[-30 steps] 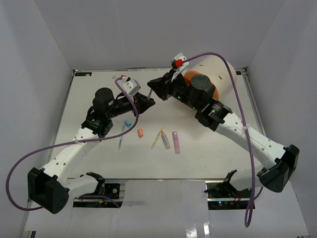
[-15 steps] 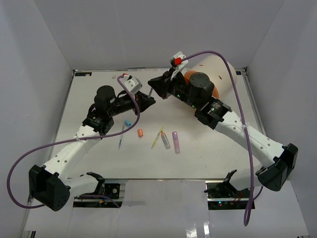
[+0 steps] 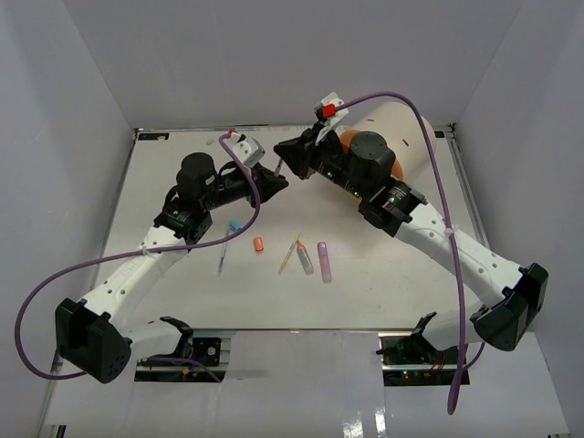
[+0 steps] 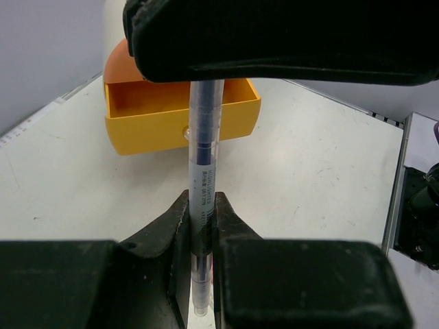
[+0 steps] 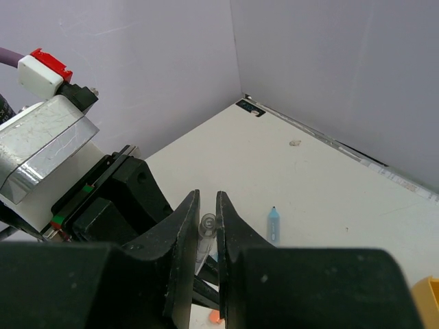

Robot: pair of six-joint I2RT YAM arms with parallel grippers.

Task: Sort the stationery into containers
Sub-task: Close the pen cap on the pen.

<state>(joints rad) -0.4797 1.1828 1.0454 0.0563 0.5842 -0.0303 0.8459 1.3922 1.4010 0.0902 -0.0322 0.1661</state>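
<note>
Both grippers hold one clear pen with a dark blue core [image 4: 204,147] above the far middle of the table. My left gripper [image 4: 201,209] is shut on its lower barrel. My right gripper [image 5: 208,205] is shut on its clear far end [image 5: 208,222], and fills the top of the left wrist view [image 4: 274,41]. In the top view the left gripper [image 3: 271,181] and the right gripper [image 3: 285,164] meet tip to tip. An orange drawer [image 4: 151,133] stands pulled open and empty behind the pen. It belongs to the cream cylinder [image 3: 406,137].
On the table in front of the grippers lie a blue cap [image 3: 234,224], a blue pen [image 3: 223,252], an orange cap [image 3: 258,244], a yellow pen [image 3: 289,255], a grey marker [image 3: 305,261] and a purple marker [image 3: 324,261]. The blue cap also shows in the right wrist view [image 5: 273,223].
Both grippers have shifted slightly toward the far side together, still joined on the pen. The loose items on the table have not moved.
</note>
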